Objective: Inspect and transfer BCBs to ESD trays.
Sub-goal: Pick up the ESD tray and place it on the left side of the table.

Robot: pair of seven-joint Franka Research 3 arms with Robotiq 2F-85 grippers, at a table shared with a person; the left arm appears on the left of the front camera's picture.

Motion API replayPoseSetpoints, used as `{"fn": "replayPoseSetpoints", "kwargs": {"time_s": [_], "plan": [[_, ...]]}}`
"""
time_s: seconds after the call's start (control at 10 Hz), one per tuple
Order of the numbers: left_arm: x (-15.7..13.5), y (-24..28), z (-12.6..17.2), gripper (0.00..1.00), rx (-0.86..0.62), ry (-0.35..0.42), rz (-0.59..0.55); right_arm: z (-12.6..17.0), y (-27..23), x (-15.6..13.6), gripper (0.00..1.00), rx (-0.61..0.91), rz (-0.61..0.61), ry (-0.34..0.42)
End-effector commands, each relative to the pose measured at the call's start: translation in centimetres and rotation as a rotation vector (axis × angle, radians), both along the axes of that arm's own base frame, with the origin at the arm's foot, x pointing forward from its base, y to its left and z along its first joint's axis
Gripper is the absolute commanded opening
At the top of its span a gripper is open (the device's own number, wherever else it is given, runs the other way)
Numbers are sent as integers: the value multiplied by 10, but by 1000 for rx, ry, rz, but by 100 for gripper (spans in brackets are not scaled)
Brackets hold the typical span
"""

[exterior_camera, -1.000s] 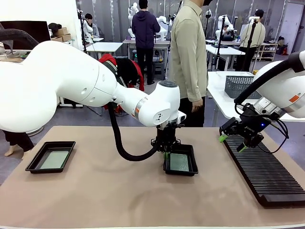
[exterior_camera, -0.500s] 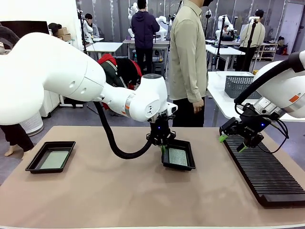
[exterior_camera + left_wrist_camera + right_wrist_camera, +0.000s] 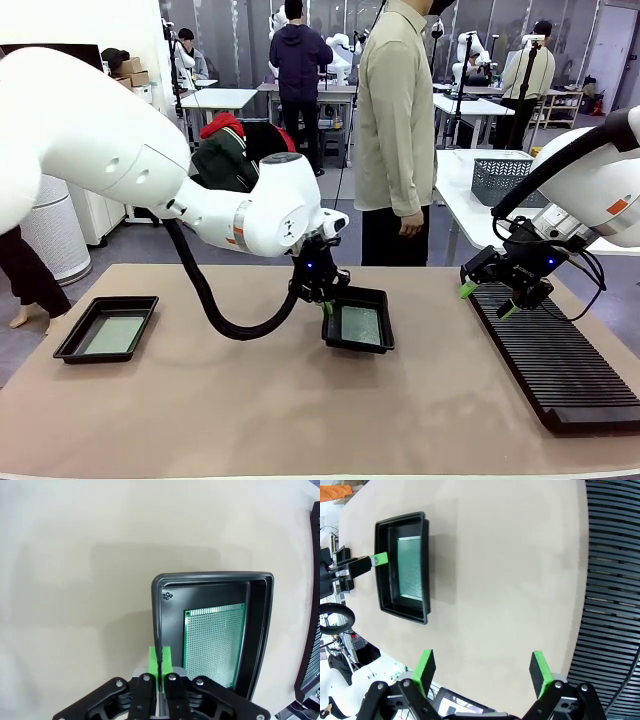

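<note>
Mid-table: left claw (image 3: 326,307) clenched on tray (image 3: 358,321) rim, tray dragged leftward; right claw (image 3: 484,299) released.

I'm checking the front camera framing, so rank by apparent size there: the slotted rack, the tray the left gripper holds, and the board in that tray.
1. Slotted rack
2. Held ESD tray, gripped by the left gripper
3. BCB lying inside it

You see two shallow black ESD trays. The left tray (image 3: 105,328) lies flat on the tabletop (image 3: 300,420) holding a pale BCB (image 3: 112,334). The middle tray (image 3: 358,320) sits tilted, raised, with a green gridded BCB (image 3: 214,642) on its floor.
</note>
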State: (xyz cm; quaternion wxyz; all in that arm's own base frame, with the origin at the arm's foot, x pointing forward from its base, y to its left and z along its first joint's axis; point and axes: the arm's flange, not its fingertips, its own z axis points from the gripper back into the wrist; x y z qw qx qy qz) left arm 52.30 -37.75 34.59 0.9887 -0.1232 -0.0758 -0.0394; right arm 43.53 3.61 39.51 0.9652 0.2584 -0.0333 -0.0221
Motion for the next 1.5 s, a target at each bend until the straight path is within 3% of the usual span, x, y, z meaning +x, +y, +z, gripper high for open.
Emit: {"fn": "replayPoseSetpoints", "kwargs": {"time_s": [0.0,0.8,1.4], "plan": [[-14,38,6,3,-58,-19,-27,1,1,1,100,-18,-20,3],[-16,202,10,3,-138,-9,-5,1,1,1,100,-18,-20,3],[-28,273,-9,3,-120,-7,39,1,1,1,100,-18,-20,3]]}}
